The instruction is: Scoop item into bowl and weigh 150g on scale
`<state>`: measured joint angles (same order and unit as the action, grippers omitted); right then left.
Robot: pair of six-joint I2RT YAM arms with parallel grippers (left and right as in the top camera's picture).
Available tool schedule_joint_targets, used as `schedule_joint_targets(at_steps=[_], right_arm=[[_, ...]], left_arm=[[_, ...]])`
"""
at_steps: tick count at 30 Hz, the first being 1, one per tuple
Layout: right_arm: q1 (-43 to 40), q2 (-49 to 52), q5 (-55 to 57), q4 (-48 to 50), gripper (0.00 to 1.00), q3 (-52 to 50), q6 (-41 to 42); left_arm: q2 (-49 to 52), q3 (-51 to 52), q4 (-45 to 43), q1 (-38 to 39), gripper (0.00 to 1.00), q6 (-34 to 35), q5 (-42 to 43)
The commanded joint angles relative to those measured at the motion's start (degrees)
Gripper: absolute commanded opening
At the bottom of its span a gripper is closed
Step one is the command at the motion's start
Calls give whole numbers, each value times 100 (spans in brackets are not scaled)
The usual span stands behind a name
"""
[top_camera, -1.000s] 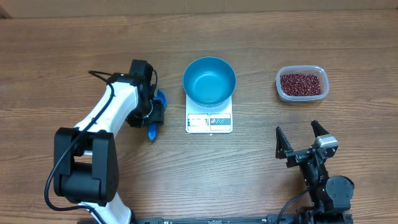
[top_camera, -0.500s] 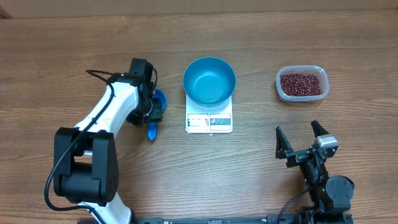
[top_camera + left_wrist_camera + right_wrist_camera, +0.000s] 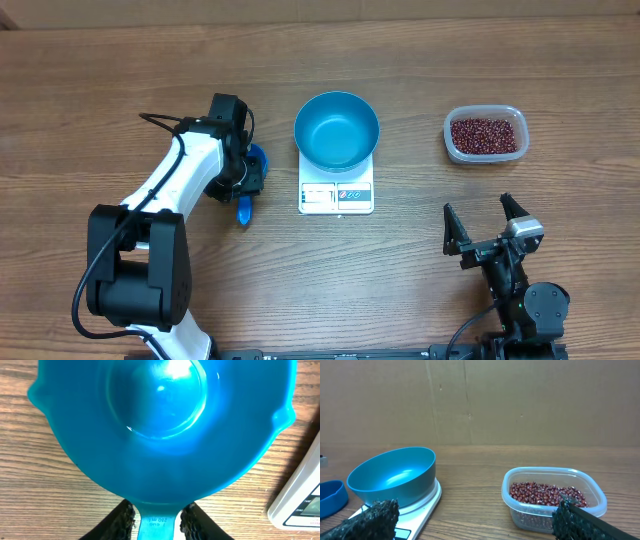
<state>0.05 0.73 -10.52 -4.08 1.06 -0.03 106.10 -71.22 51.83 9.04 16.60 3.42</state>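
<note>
Item 1, blue bowl [image 3: 336, 130]: round, deep, glossy inside, nothing in it, standing upright on the rear part of the scale. Item 2, white kitchen scale [image 3: 336, 190]: square, flat, near the table's [image 3: 420, 300] middle, display strip and buttons on the near edge, uncovered by the bowl. Item 3, red-brown beans [image 3: 485, 134]: loose heap lying in a clear rounded-rectangular plastic tub [image 3: 449, 143], well to the right of the scale and apart from it; none seen in the bowl or scoop. Item 4, blue handled scoop [image 3: 256, 158]: flat on the wood just left of the scale, cup toward the far side, handle [image 3: 243, 212] pointing toward the near edge, cup with nothing in it. Item 5, left gripper [image 3: 247, 183]: lowered over the scoop at the root of the handle; in the wrist view its two fingers [image 3: 122, 521] stand narrowly on either side of the handle, very close to it, but whether they actually clamp it cannot be told. Item 6, right gripper [image 3: 480, 215]: spread wide, nothing between its fingers [image 3: 372, 519], raised above the near right of the table, facing tub and bowl, well apart from both
</note>
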Motion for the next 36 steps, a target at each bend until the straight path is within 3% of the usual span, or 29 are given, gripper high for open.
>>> schedule_joint_targets(at_steps=[1,15,36], right_arm=[[20,-57,17,28,100,-61,0],[20,-57,17,28,100,-61,0],[20,-57,17,28,100,-61,-2]], left_arm=[[52,70,-13,55,34,190,63],[52,70,-267,55,35,190,61],[52,70,-431,55,31,1067,42]])
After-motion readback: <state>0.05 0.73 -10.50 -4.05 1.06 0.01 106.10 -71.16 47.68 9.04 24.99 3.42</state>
